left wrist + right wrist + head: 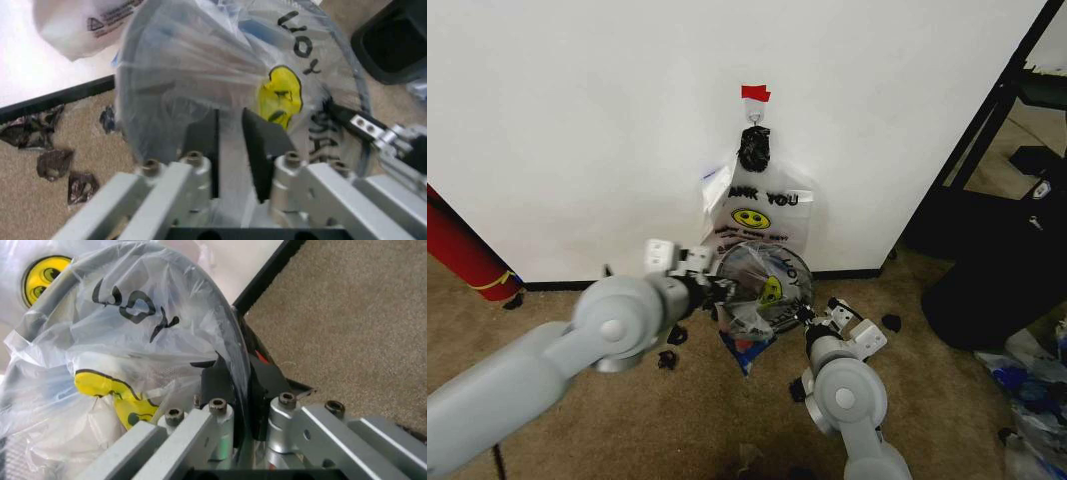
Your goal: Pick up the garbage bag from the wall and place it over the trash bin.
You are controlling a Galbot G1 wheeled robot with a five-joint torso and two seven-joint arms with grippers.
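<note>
The garbage bag [762, 285] is already off the wall [577, 120] and lies spread over the trash bin [799, 268], which stands on the floor against the wall. More bags of the same kind hang from the hook [755, 122] just above it.

The left hand [717, 292] is at the left side of the bin. Its fingers [203, 145] are nearly closed, with nothing pinched between them yet. The right hand [812, 312] is at the right side. Its fingers [217, 382] are shut, with the bag's edge between them at the bin's rim.

I think this is the last step: fitting the bag over the rim. Part of the bag droops outside at the front. Next, the hands likely need to pull the plastic down evenly all round, gently, so it does not tear or tip the bin.
</note>
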